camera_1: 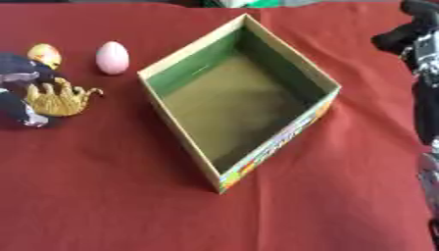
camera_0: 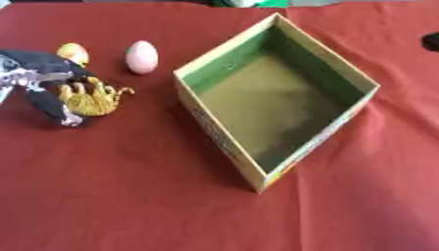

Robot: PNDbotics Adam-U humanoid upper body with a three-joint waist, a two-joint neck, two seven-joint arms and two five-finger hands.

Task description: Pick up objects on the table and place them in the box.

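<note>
Fingers (camera_0: 53, 105) of L hand (camera_0: 41, 78) round gold toy (camera_0: 92, 98); pink egg (camera_0: 141, 57) nr box (camera_0: 225, 132).

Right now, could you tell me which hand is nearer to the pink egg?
Left. The left hand sits just left of the pink egg; the right hand is far across the box.

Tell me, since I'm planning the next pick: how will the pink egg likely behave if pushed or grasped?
The pink egg looks smooth and rounded, so it would probably roll on the red tablecloth if nudged. Its glossy, tapered shape may let it slip out of a pinch. It seems small, likely light, though material can't be judged.
</note>
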